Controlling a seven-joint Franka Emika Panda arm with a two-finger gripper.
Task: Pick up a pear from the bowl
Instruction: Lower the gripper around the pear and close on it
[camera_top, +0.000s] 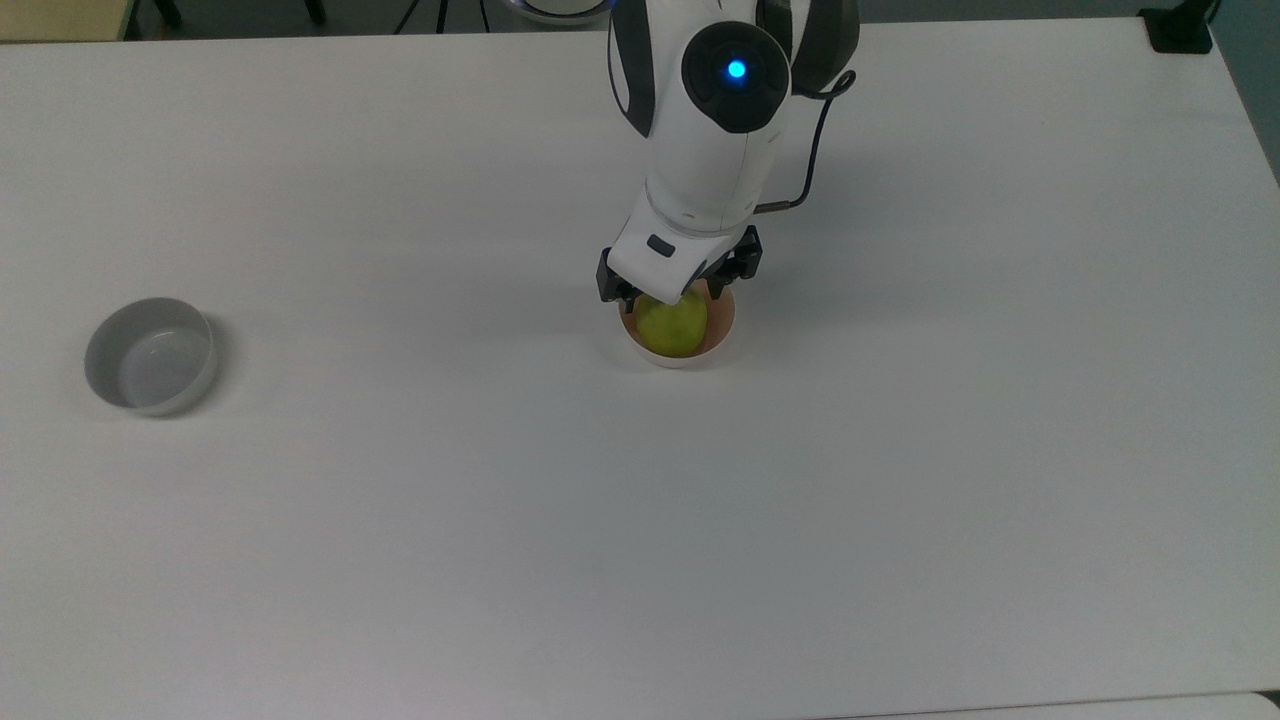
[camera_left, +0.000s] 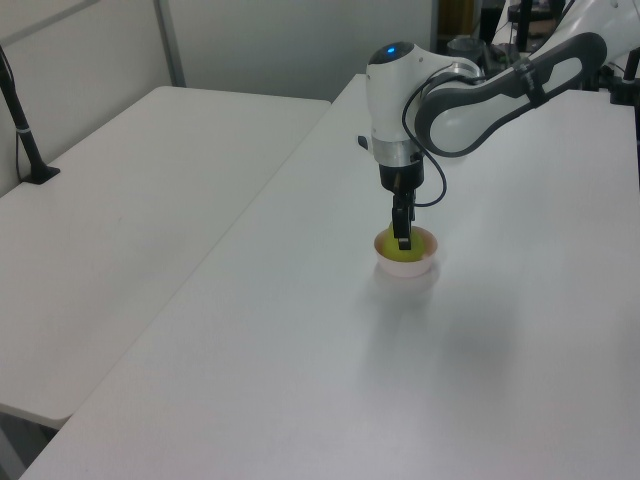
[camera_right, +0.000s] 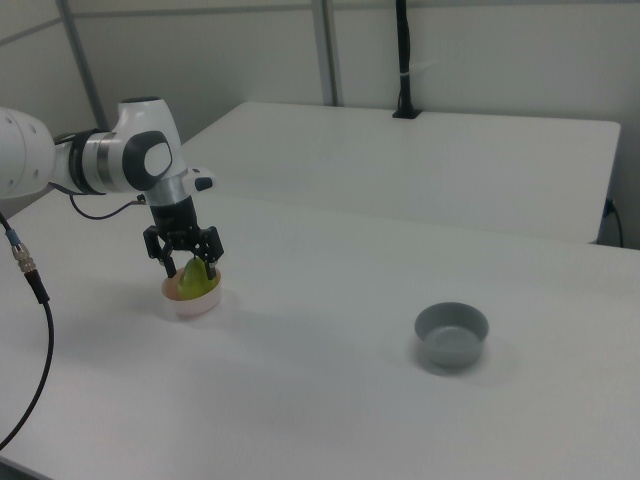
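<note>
Black fingers of the gripper (camera_right: 190, 271) hang spread apart on either side of the pear (camera_right: 196, 280), one at each flank, and in the right view they stand wide enough that no pad looks pressed against the fruit, so I judge the gripper released rather than clenched. From the top view the white wrist housing covers the pear's upper part (camera_top: 672, 325), with the finger mounts showing just past the bowl's far rim. The pear sits inside the pale pink bowl (camera_top: 722, 325), its yellow-green body filling most of the hollow, and in the left view the gripper (camera_left: 402, 240) has its tips down at the level of the fruit's top (camera_left: 398, 252), within the bowl's rim (camera_left: 430, 256). So the approach and the descent look done; what is left, by my reading, is closing on the pear and lifting it clear of the bowl. Nothing suggests the fruit has left its seat. Outward from there the white table (camera_top: 900, 480) lies bare around the bowl, and the grey-white bowl (camera_top: 150, 355) stands well apart, toward the top view's left.
</note>
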